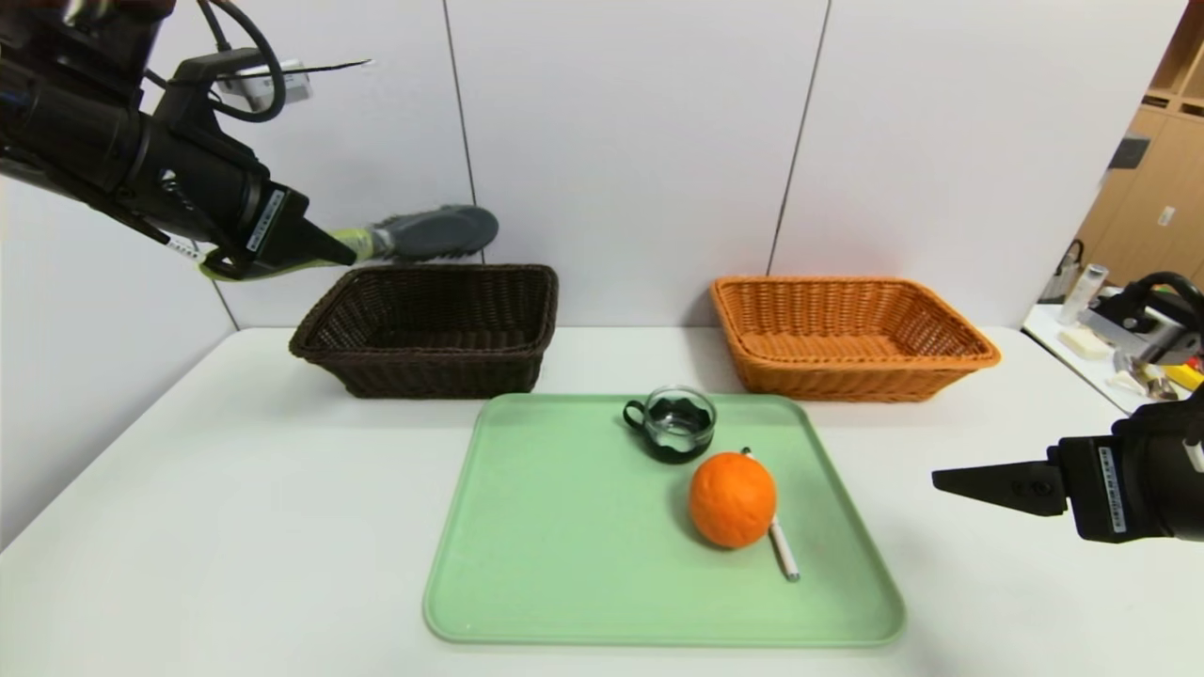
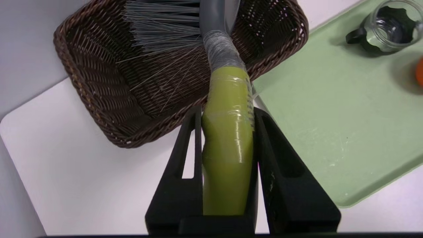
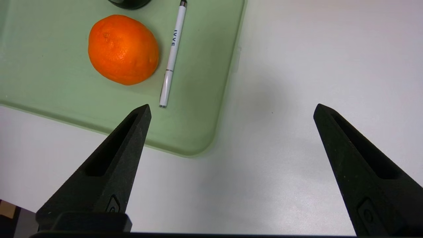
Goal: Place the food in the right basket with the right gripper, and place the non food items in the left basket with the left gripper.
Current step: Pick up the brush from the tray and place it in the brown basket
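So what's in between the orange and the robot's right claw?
The white pen lies right beside the orange. Past it come the green tray's rim and bare white table, then the open right gripper. The right wrist view shows it best.

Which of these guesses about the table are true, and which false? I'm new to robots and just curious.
1. The left tool is shut on the green handle of the grey-bristled hand brush, above the dark brown wicker basket. True.
2. The round orange fruit lies in the light orange-tan wicker basket. False: it sits on the pale green plastic tray.
3. The thin white pen lies on the tray beside the fruit. True.
4. The right tool grips the pen. False: it is open and holds nothing, out to the tray's right side.
5. The small clear glass cup with black handle stands on the tray. True.
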Controlling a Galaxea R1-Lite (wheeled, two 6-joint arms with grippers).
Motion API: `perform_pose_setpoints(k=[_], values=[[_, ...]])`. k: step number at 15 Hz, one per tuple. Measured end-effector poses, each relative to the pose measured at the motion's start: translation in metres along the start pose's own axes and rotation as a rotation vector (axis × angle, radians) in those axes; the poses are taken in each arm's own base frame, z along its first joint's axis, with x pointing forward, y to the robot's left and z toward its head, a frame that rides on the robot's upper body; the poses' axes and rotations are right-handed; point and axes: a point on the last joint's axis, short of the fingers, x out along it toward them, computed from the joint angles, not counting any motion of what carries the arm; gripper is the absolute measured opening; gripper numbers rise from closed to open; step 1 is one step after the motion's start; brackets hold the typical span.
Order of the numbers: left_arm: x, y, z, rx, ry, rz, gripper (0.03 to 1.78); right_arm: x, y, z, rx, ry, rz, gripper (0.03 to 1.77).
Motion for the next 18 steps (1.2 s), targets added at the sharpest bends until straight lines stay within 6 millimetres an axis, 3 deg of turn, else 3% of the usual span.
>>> perform_pose_setpoints(k=[5, 12, 18], values=[[0.011, 0.03, -0.015, 0.108, -0.055, -0.159, 0.5, 0.0, -0.002, 0.0, 0.005, -0.001, -0.007, 1.7], [0.048, 0.049, -0.022, 0.127, -0.071, -0.22, 0.5, 0.0, -0.003, 0.0, 0.011, -0.004, -0.013, 1.7], [0.056, 0.057, -0.029, 0.177, -0.118, -0.311, 0.5, 0.001, -0.005, -0.001, 0.017, 0.004, -0.02, 1.7]])
